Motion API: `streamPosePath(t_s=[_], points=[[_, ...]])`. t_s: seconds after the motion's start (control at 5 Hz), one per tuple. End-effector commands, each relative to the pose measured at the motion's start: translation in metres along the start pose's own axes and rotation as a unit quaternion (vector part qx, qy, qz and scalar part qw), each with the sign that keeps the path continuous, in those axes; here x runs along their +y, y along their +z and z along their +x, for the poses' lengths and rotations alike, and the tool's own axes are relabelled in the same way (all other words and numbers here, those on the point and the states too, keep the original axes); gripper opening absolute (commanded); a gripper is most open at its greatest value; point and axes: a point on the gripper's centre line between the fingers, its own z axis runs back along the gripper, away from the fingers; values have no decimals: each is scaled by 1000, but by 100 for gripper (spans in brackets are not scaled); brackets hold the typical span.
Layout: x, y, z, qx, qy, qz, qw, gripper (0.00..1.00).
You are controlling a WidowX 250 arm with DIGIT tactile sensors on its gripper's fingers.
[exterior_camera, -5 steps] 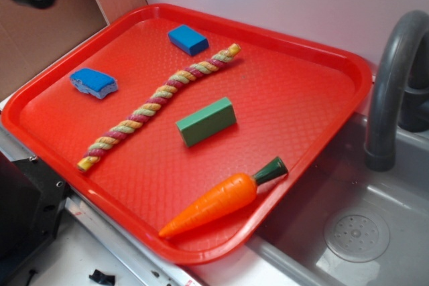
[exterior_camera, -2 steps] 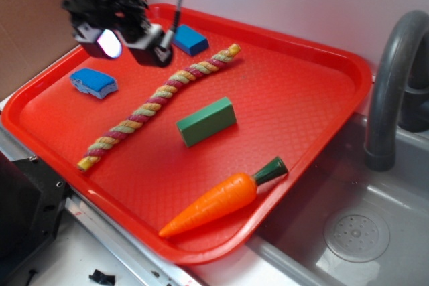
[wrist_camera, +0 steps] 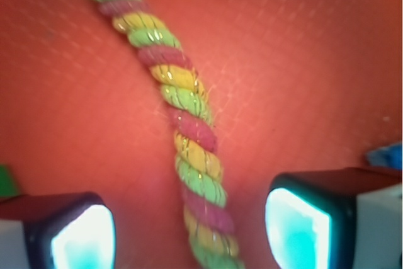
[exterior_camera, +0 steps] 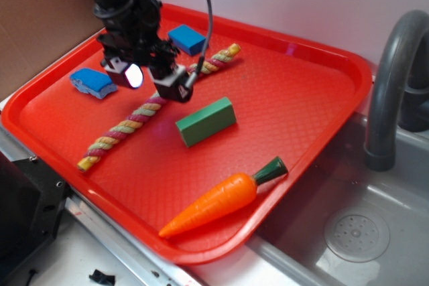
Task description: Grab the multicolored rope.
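The multicolored rope [exterior_camera: 120, 127], a twisted cord of yellow, pink and pale green strands, lies diagonally on the red tray [exterior_camera: 295, 98]. My gripper [exterior_camera: 153, 80] hangs open just above the rope's middle, hiding that part in the exterior view. In the wrist view the rope [wrist_camera: 182, 118] runs up the frame between my two spread fingers, and my gripper [wrist_camera: 189, 234] straddles it with a gap on each side. The fingers do not touch the rope.
On the tray lie a green block [exterior_camera: 206, 120], an orange toy carrot [exterior_camera: 221, 197], a blue block [exterior_camera: 188, 38] at the back and a blue sponge-like piece [exterior_camera: 92, 82] at the left. A grey sink [exterior_camera: 348, 232] and faucet [exterior_camera: 389, 78] stand at the right.
My gripper has come in from the upper left and moved down and right, from beside the blue pieces to right over the middle of the rope. Nothing on the tray has moved.
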Motion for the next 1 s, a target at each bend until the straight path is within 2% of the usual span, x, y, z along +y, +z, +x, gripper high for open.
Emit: streamPosePath(t_s=[0.0, 0.2, 0.4, 0.6, 0.8], points=[[-4, -19, 10, 4, -20, -3, 1000, 100], [-4, -24, 11, 10, -24, -17, 1000, 0], [-4, -28, 9, 18, -14, 6, 1000, 0], [-6, -18, 13, 52, -50, 4, 997, 0], [-18, 32, 21, 55, -119, 20, 991, 0]])
